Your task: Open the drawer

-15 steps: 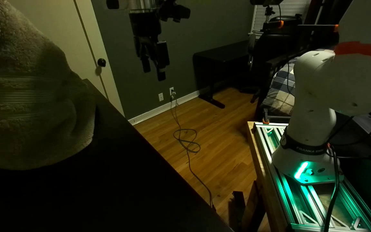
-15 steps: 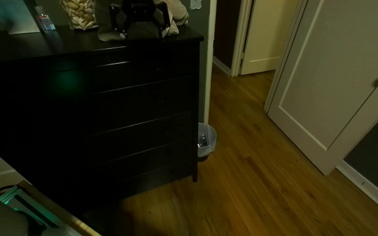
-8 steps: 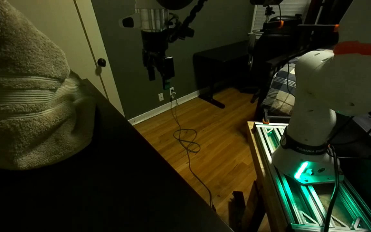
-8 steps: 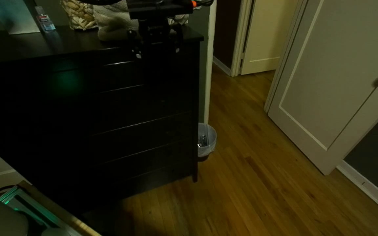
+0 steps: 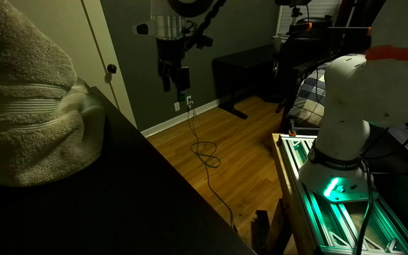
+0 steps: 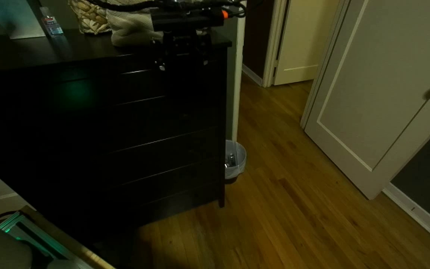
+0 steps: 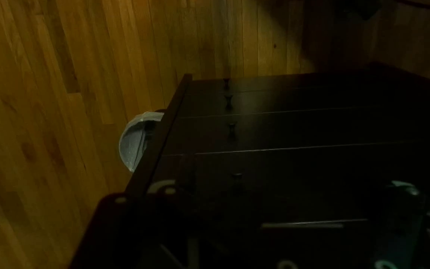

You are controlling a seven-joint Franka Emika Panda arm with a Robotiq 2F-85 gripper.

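1. Gripper: In both exterior views, the black two-finger Robotiq gripper (image 6: 183,64) hangs with its fingers (image 5: 166,85) pointing down. In an exterior view it appears in front of the upper part of the tall black wooden dresser (image 6: 84,50).
2. Jaw state: The jaws stand wide, with a clear gap between the fingertips (image 6: 162,68). The wrist view shows the fingers well apart, at lower left and lower right.
3. Drawer location: The flat black wooden drawer fronts (image 6: 170,155) lie one above another on the face of the dresser, divided by thin pale seams. The lower fronts appear flush; the uppermost area is too dark to judge. Which drawer is meant cannot be told.
4. Knobs: In the wrist view, small round black knobs (image 7: 231,127) run in line across the fronts near one end of the dresser. The lowest knob in that view falls between the fingers. Contact between gripper and dresser cannot be told.
5. Arm: The white jointed Franka arm (image 5: 344,95) stands on a frame of silver metal rails (image 5: 317,212); a green light (image 5: 332,187) glows at its base.
6. Dresser top: A beige terry-cloth towel (image 5: 41,141) rests here in both exterior views. A clear plastic bottle with a label (image 6: 53,26) stands beside a flat pale-blue panel (image 6: 19,18).
7. Floor: A round waste bin with a translucent plastic liner (image 6: 237,164) stands on brown wooden floorboards (image 6: 293,186) just beside the dresser.
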